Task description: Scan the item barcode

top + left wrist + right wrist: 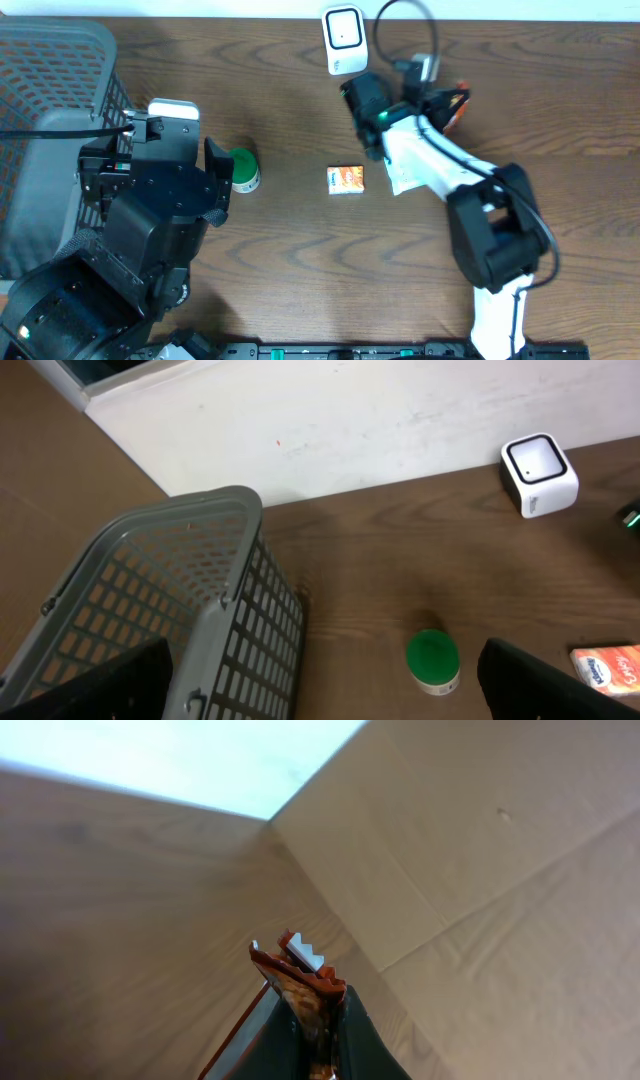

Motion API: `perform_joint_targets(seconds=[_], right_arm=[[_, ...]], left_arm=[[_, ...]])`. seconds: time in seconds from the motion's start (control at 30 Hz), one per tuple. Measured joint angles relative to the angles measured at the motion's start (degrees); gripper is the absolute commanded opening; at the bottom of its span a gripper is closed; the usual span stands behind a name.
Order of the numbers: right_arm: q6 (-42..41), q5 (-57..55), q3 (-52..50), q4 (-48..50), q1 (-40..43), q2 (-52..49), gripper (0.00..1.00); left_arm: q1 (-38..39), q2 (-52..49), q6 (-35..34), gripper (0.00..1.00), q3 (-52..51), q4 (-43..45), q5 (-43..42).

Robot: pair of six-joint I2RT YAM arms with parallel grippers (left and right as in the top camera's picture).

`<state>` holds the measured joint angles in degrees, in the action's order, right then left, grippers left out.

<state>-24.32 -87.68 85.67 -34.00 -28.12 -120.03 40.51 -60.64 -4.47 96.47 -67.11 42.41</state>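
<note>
1. Over to the right gripper [318, 1020]: it is pinched hard on a red-and-orange packet with a serrated edge [298, 972]. In the right wrist view the packet's top pokes out above the closed fingers.
2. From overhead, the right arm reaches toward the 1 o'clock part of the dark brown wooden surface [300, 250], and the packet rides at its tip.
3. The white rounded box-shaped scanner with a dark window [343, 38] stands at the 12 o'clock edge of the surface. The packet sits at the scanner's 4 o'clock, near it but apart.
4. The left gripper [320, 670] is spread wide with nothing between its fingers. In its own wrist view, 1 black finger shows at each bottom corner.
5. That gripper hovers on the 9 o'clock side of the surface, right beside the grey plastic lattice basket [200, 590].
6. A small round container with a green lid [243, 168] rests on the surface, just at the left gripper's 3 o'clock. In the left wrist view it shows between the 2 fingers, nearer the right-hand one, touching neither.
7. A small flat orange carton [346, 179] lies near the centre of the surface. It is at the container's 3 o'clock and the scanner's 6 o'clock, apart from both and untouched by either gripper.
</note>
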Motion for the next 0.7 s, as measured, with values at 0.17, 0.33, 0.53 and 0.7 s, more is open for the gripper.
perform_joint_targets(seconds=[0.17, 0.33, 0.53, 0.7], right_arm=[[0.66, -0.22, -0.31, -0.39, -5.29, -4.04, 0.01], [0.68, -0.48, -0.31, -0.24, -11.78, -4.83, 0.01], [0.15, -0.68, -0.57, -0.20, -17.62, -5.18, 0.01], [-1.07, -0.81, -1.22, -0.22, -19.74, -5.18, 0.01]], left_arm=[[0.00, 0.00, 0.00, 0.98, 0.00, 0.00, 0.00], [0.00, 0.00, 0.00, 0.98, 0.00, 0.00, 0.00], [0.00, 0.00, 0.00, 0.98, 0.00, 0.00, 0.00], [0.00, 0.00, 0.00, 0.98, 0.00, 0.00, 0.02]])
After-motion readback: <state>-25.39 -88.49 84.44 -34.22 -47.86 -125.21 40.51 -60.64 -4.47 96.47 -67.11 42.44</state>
